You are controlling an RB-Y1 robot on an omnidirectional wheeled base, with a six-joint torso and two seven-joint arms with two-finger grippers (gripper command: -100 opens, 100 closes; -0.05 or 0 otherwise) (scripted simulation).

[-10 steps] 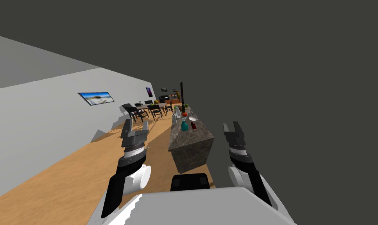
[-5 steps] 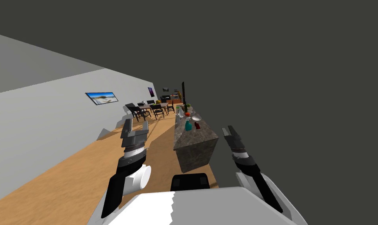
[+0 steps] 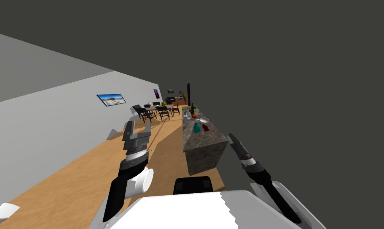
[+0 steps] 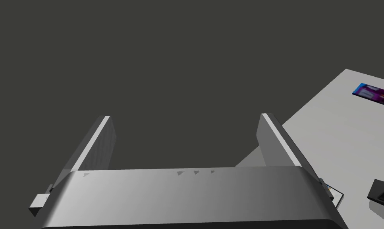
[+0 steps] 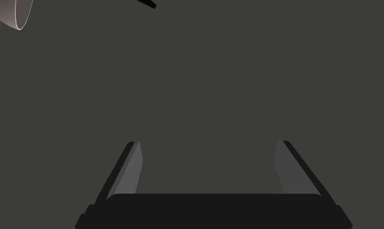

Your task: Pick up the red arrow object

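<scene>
Off to the left, above the wooden floor (image 3: 80, 175), the left gripper (image 3: 138, 127) hangs with its fingers spread wide. Ahead stands one stone counter (image 3: 206, 140). On its top are one teal bottle (image 3: 196, 127) and, just beside it to the right, one dark red arrow object (image 3: 205, 127), too small to read its long axis. Rightmost, the right gripper (image 3: 232, 138), likewise wide and empty, is the nearer: the object lies ahead and slightly to its left, well apart.
</scene>
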